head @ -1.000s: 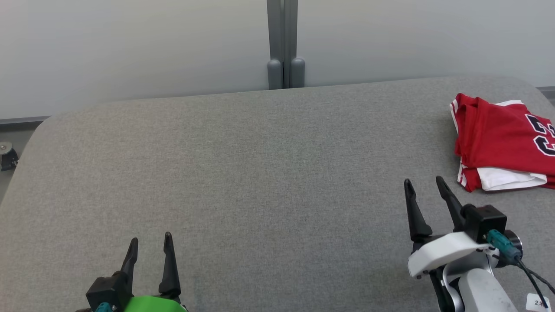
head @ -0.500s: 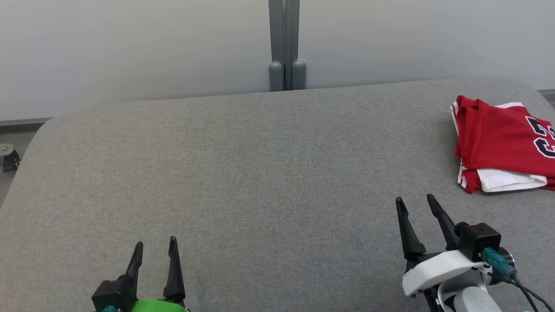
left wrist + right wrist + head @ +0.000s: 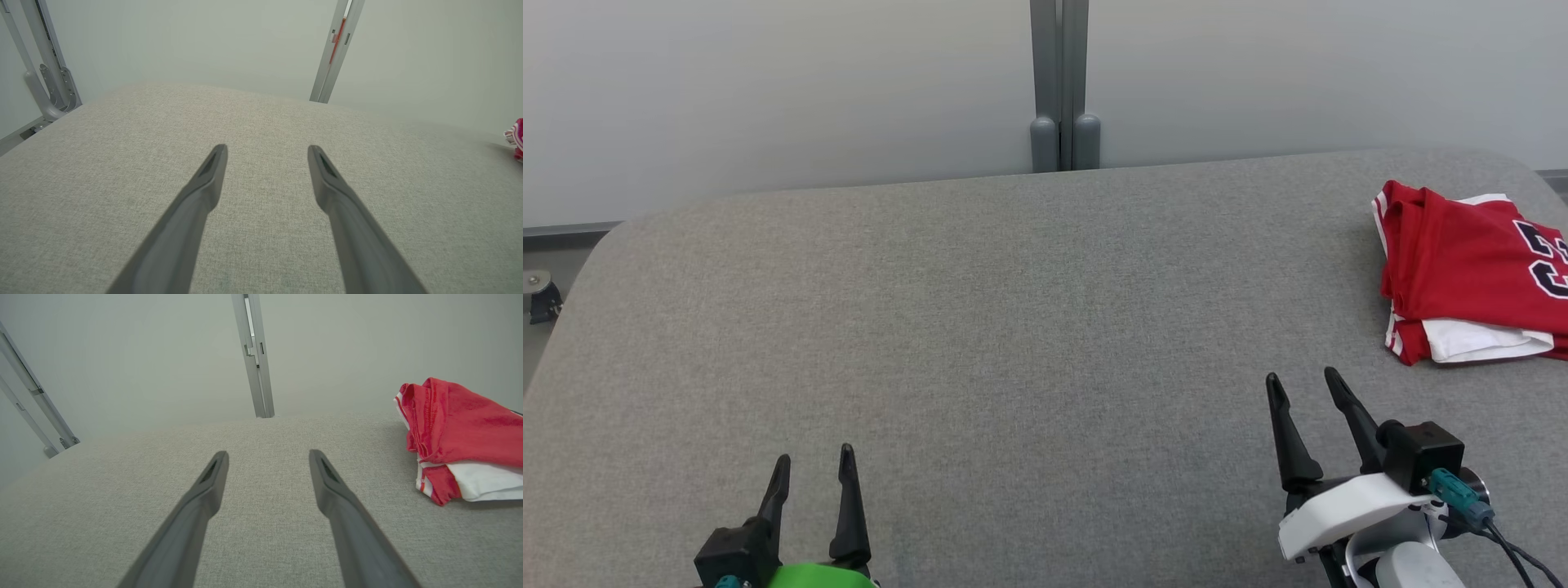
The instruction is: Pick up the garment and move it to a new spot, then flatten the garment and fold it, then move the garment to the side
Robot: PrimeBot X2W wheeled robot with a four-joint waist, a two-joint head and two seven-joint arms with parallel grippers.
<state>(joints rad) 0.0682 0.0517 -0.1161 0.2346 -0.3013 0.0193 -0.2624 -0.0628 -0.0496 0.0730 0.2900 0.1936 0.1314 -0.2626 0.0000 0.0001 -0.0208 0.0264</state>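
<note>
The garment (image 3: 1470, 269) is a red jersey with white trim and dark numerals, folded into a compact stack at the far right of the grey table. In the right wrist view the garment (image 3: 461, 437) lies to the right of the fingers, apart from them. A sliver of the garment (image 3: 517, 139) shows at the right edge of the left wrist view. My right gripper (image 3: 1303, 384) hovers open and empty near the table's front right, short of the stack. At the front left my left gripper (image 3: 814, 459) stands open with nothing between its fingers.
The grey fabric-covered table (image 3: 1013, 327) spreads wide between the grippers and the pale back wall. A grey metal post (image 3: 1059, 82) rises behind the table's far edge. A small caster (image 3: 538, 298) shows off the table's left edge.
My right gripper has drawn back toward the table's front edge, away from the garment. The left gripper has barely shifted. The garment lies where it was.
</note>
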